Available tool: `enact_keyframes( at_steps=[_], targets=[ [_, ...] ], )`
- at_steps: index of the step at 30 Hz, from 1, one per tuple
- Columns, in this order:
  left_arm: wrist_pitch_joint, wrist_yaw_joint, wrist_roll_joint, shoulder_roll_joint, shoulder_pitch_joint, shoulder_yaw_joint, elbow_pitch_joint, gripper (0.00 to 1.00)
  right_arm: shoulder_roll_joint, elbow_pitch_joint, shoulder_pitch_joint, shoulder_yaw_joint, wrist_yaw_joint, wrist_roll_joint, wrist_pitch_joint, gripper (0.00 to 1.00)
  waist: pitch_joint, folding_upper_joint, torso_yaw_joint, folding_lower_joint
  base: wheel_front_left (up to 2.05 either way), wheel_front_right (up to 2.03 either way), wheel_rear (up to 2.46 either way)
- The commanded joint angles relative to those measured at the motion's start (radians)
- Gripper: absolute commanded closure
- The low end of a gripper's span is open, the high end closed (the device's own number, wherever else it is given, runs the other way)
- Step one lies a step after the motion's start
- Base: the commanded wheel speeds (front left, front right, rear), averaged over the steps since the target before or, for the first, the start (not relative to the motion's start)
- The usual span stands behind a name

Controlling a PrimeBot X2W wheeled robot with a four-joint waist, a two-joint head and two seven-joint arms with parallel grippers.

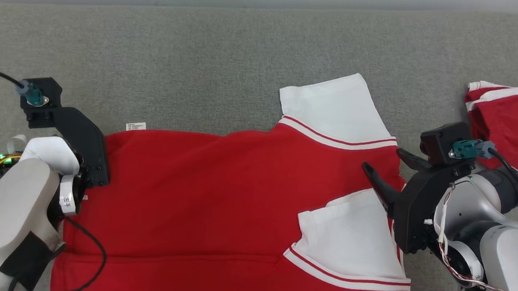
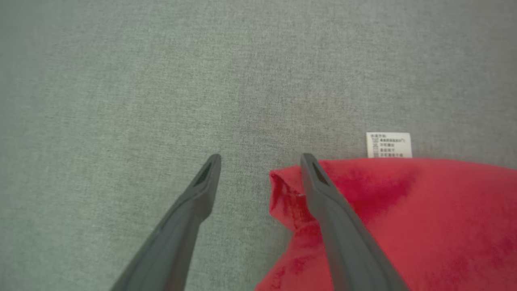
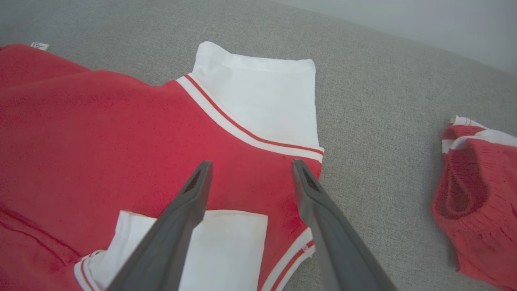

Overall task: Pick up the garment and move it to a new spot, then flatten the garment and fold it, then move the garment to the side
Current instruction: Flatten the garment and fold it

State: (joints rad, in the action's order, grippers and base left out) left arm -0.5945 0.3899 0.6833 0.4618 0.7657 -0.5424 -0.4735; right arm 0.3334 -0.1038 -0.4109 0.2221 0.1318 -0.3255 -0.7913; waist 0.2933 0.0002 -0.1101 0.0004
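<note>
At the red shirt's (image 1: 199, 196) ends, the left gripper (image 2: 260, 159) and right gripper (image 1: 382, 158) gape empty; the cloth looks soft and limp, likely best pinched at its corners.

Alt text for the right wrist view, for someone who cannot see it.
A red-and-white shirt lies spread on a grey fabric surface, the open right gripper over it. A second red garment lies bunched at the right.

Garment (image 1: 199, 196) flat mid-desk (image 1: 201, 57). One sleeve (image 1: 331, 107) sticks out at 1 o'clock, and the other sleeve (image 1: 349, 236) lies folded on the body at 4. Tag (image 1: 135, 126) pokes out at 10. Left gripper (image 2: 260, 161) at the 9 o'clock corner, right gripper (image 1: 383, 158) at 3. Second garment (image 1: 515, 115) beyond it, well apart.
</note>
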Motion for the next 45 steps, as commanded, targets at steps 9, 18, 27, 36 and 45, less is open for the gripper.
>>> enact_keyframes(
  at_steps=[9,18,27,36,45],
  targets=[
    [-0.083,-0.007,0.019,0.008,0.027,-0.021,-0.001,0.0,0.012,0.024,-0.006,-0.008,-0.003,-0.01,0.017,0.0,0.012,-0.0002,0.002,-0.0004,0.0,0.0,0.0],
    [-0.097,-0.007,0.035,0.025,-0.01,-0.013,0.059,0.0,0.004,0.03,0.0,-0.018,-0.003,-0.003,0.02,0.0,-0.001,-0.0002,0.015,-0.0004,0.0,0.0,0.0],
    [-0.097,-0.003,0.03,0.02,-0.016,-0.027,0.054,0.06,-0.003,0.03,-0.002,-0.006,-0.003,-0.004,0.02,0.0,0.011,-0.0002,-0.002,-0.0004,0.0,0.0,0.0],
    [-0.092,-0.016,0.025,0.035,-0.005,-0.035,0.041,1.0,0.003,0.033,0.004,-0.012,-0.003,-0.005,0.026,0.0,0.015,-0.0002,-0.009,-0.0004,0.0,0.0,0.0],
    [-0.01,-0.046,0.055,0.027,0.006,0.002,0.04,1.0,-0.005,0.054,-0.063,-0.024,-0.003,0.007,0.024,0.0,0.032,-0.0002,-0.008,-0.0004,0.0,0.0,0.0]
  ],
)
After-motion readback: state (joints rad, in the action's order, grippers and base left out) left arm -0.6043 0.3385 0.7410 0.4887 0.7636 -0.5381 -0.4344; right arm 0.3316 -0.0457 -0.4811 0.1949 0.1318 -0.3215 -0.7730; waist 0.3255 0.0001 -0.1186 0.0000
